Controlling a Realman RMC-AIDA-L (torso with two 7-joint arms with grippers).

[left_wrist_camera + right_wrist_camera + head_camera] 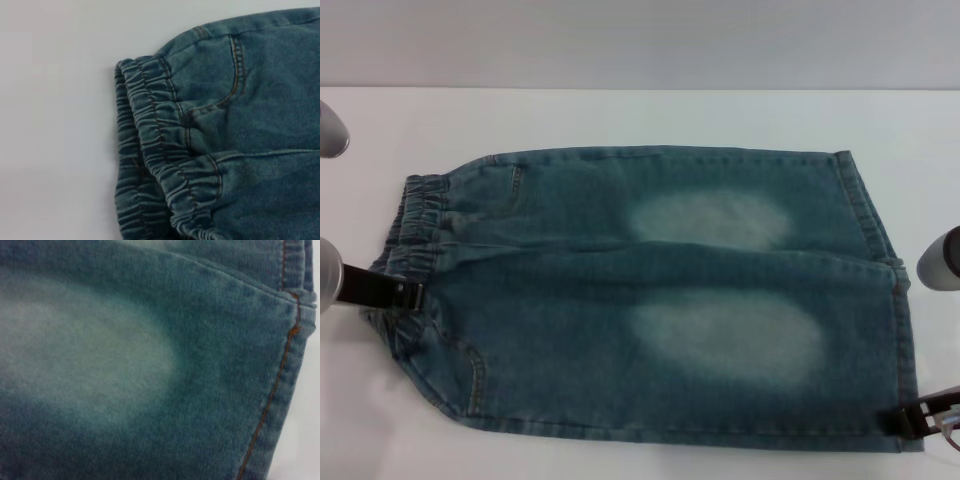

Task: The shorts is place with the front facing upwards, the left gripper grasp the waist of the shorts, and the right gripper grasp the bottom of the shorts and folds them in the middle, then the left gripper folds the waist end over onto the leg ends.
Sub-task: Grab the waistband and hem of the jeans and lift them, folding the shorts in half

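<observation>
The blue-green denim shorts [650, 290] lie flat and front up on the white table [620, 115], with two pale faded oval patches showing. The puckered elastic waist [412, 225] is at the left and the straight stitched leg ends [880, 250] are at the right. My left gripper [412, 294] reaches in from the left edge and sits at the waistband's near part. My right gripper [900, 422] is at the near right corner, on the hem of the nearer leg. The left wrist view shows the waist [150, 150] and a pocket seam. The right wrist view shows a faded patch and the hem [285, 390] from close up.
A grey arm segment [330, 130] shows at the far left edge and another [940, 258] at the right edge beside the hems. Bare white table surrounds the shorts, widest at the back.
</observation>
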